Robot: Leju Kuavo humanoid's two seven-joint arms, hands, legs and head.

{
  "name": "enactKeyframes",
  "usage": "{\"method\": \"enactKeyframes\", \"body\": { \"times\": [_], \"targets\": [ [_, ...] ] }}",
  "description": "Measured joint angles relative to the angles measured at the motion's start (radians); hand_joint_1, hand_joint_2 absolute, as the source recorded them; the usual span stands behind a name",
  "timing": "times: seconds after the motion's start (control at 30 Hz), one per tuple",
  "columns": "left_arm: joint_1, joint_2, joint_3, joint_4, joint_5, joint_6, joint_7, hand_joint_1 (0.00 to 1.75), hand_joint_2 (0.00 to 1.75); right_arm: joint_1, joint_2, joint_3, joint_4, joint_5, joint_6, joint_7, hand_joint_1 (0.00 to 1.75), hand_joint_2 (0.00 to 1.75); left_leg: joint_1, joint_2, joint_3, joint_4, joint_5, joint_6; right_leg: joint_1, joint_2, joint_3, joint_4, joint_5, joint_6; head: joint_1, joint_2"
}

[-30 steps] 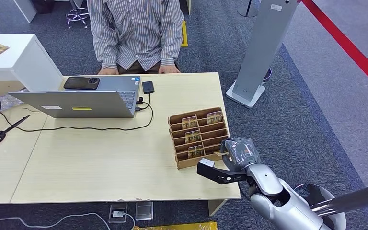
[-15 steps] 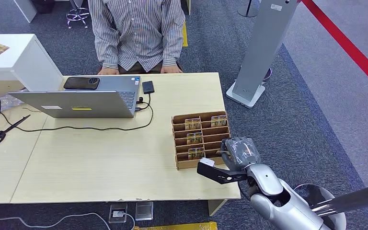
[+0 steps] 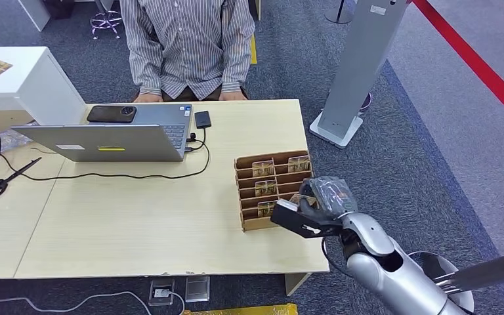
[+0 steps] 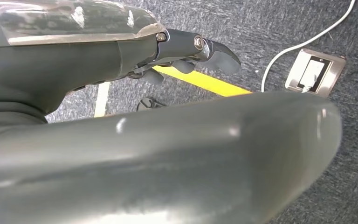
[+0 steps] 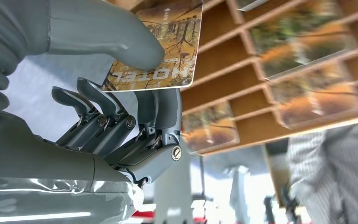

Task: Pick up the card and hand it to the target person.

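A wooden card rack stands near the table's right front corner, with picture cards in several slots. My right hand is at the rack's right side. In the right wrist view the thumb and the dark fingers pinch a hotel card, which is lifted clear in front of the rack. The person in a striped shirt sits at the table's far edge with both hands in their lap. My left hand hangs over the carpet, fingers loosely bent and holding nothing.
An open laptop with a black phone on it sits at the table's far left. Scissors and a black cable lie nearby. A grey pillar stand rises right of the table.
My right hand has risen and moved a little toward the rack, bringing the card up out of its slot. The rack turned slightly and now sits squarer.
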Motion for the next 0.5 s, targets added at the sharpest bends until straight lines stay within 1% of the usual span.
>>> {"method": "enactKeyframes", "body": {
  "times": [0.1, 0.2, 0.3, 0.37, 0.43, 0.5],
  "targets": [
    [0.001, 0.003, 0.000, 0.000, 0.000, -0.003, 0.004, 0.00, 0.00, -0.051, -0.017, -0.005, -0.057, -0.098, 0.115, 0.019, 1.75, 1.75, 0.000, 0.000, 0.000, 0.000, 0.000, 0.000, 0.000, 0.000, 0.000, 0.000, 0.000, 0.000, 0.000, 0.000],
    [0.001, 0.008, 0.000, 0.000, 0.000, -0.007, 0.009, 0.00, 0.00, -0.107, -0.037, -0.011, -0.122, -0.191, 0.185, 0.020, 1.75, 1.75, 0.000, 0.000, 0.000, 0.000, 0.000, 0.000, 0.000, 0.000, 0.000, 0.000, 0.000, 0.000, 0.000, 0.000],
    [0.001, 0.009, 0.000, 0.000, 0.000, -0.009, 0.014, 0.00, 0.00, -0.158, -0.047, -0.017, -0.177, -0.226, 0.206, 0.019, 1.75, 1.75, 0.000, 0.000, 0.000, 0.000, 0.000, 0.000, 0.000, 0.000, 0.000, 0.000, 0.000, 0.000, 0.000, 0.000],
    [0.001, 0.009, 0.000, 0.000, 0.000, -0.012, 0.016, 0.00, 0.00, -0.185, -0.049, -0.019, -0.201, -0.223, 0.210, 0.014, 1.75, 1.75, 0.000, 0.000, 0.000, 0.000, 0.000, 0.000, 0.000, 0.000, 0.000, 0.000, 0.000, 0.000, 0.000, 0.000],
    [0.000, 0.009, 0.000, 0.000, -0.001, -0.014, 0.017, 0.00, 0.00, -0.204, -0.047, -0.018, -0.214, -0.182, 0.201, 0.007, 1.75, 1.75, 0.000, 0.000, -0.001, 0.000, 0.000, 0.000, 0.000, 0.000, 0.000, 0.000, 0.000, 0.000, 0.001, 0.000],
    [0.000, 0.009, 0.000, 0.000, -0.005, -0.014, 0.017, 0.00, 0.00, -0.219, -0.041, -0.016, -0.217, -0.113, 0.167, -0.009, 1.75, 1.75, 0.000, 0.000, -0.001, 0.000, 0.000, 0.000, 0.000, 0.000, 0.000, 0.000, 0.000, 0.000, 0.001, 0.000]
  ]
}}
